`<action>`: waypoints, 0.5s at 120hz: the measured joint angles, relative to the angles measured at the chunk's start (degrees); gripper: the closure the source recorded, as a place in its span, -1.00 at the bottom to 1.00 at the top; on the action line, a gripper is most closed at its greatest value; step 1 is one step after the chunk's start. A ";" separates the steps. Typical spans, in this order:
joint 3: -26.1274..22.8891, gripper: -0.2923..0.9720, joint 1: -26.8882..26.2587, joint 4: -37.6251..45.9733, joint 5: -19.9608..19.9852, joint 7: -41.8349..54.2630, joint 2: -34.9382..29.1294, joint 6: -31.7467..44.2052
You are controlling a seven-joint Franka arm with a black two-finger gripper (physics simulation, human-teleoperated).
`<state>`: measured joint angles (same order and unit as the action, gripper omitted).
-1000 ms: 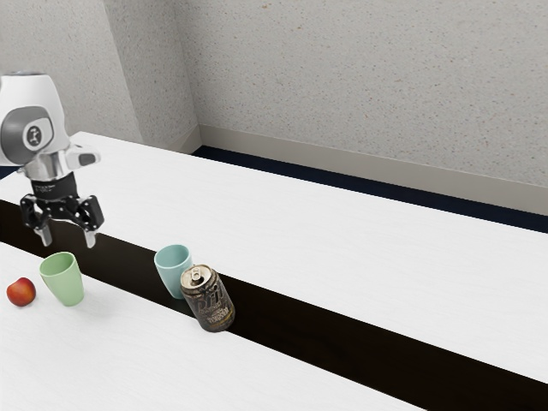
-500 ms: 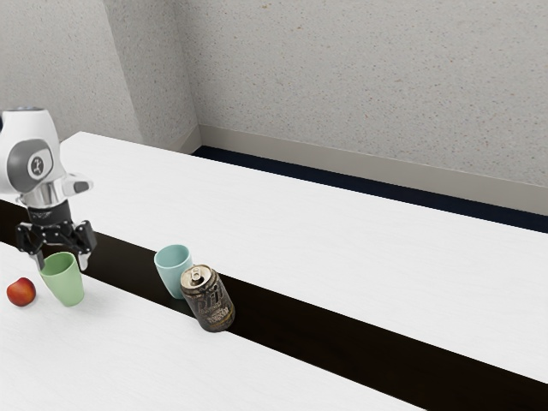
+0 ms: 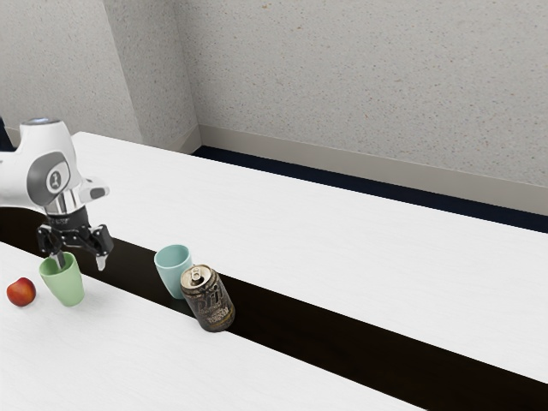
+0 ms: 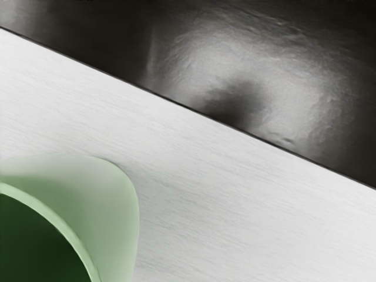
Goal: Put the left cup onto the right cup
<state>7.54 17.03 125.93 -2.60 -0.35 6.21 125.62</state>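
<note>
Hovering right over the green cup (image 3: 62, 282), the claw (image 3: 79, 259) is spread wide. One finger dips down into the cup's mouth, and the other hangs outside the wall, on the side toward the exterior view's right. That outer finger stands clear of the cup, with a gap showing, so nothing is pinched. Whether the inner finger touches the wall, I cannot tell.

The green cup stands upright on the white table (image 3: 342, 240), directly under the claw. From the wrist, its pale green rim (image 4: 111, 205) and dark inside loom blurred just below the hand. Bare white tabletop (image 4: 235, 205) runs past it, and the dark strip (image 4: 264, 70) lies beyond with a soft sheen.

Off toward the exterior view's right of the claw, near but apart, the teal cup (image 3: 174, 270) stands upright with its mouth up at the edge of the dark strip (image 3: 342, 342). Just beyond it, farther from the claw, a dark can (image 3: 208, 298) stands upright with its top showing; whether it touches the teal cup, I cannot tell.

On the far side of the green cup, toward the exterior view's left, a small red fruit (image 3: 20, 292) rests on the table, apart from cup and claw. The white arm (image 3: 50, 175) rises above the claw.
</note>
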 joint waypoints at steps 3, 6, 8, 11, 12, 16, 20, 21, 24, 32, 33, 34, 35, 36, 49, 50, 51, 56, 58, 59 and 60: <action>0.01 -0.54 0.04 0.01 -0.03 0.09 0.26 0.29; 0.01 -0.54 0.05 0.04 -0.07 0.17 0.54 0.60; 0.01 -0.54 0.05 0.07 -0.10 0.23 0.69 0.78; 0.01 -0.54 0.04 0.10 -0.14 0.31 0.93 1.04; 0.01 -0.54 0.04 0.12 -0.15 0.33 0.99 1.12; 0.01 -0.54 0.02 0.20 -0.21 0.43 1.24 1.41; 0.02 -0.54 0.01 0.25 -0.33 0.52 1.61 1.69; 0.02 -0.54 0.01 0.26 -0.36 0.54 1.71 1.75; 0.02 -0.54 0.01 0.28 -0.43 0.60 1.92 1.95; 0.02 -0.54 0.05 0.29 -0.58 0.75 2.58 2.40; 0.02 -0.54 0.07 0.29 -0.60 0.76 2.64 2.45; 0.02 -0.54 0.09 0.29 -0.61 0.78 2.68 2.49; 0.02 -0.54 0.12 0.30 -0.63 0.80 2.74 2.53; 0.02 -0.54 0.15 0.30 -0.64 0.81 2.78 2.57; 0.05 -0.40 0.34 0.31 -0.78 1.03 2.87 2.85; 0.06 -0.37 0.34 0.31 -0.80 1.04 2.82 2.83; 0.06 -0.34 0.35 0.31 -0.81 1.06 2.77 2.82; 0.09 -0.17 0.36 0.29 -0.86 1.14 2.55 2.62; 0.09 -0.10 0.37 0.29 -0.88 1.16 2.47 2.53; 0.09 -0.07 0.37 0.28 -0.88 1.17 2.43 2.47; 0.09 -0.04 0.37 0.27 -0.89 1.18 2.38 2.41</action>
<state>7.64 17.40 126.20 -3.49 0.84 8.59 128.03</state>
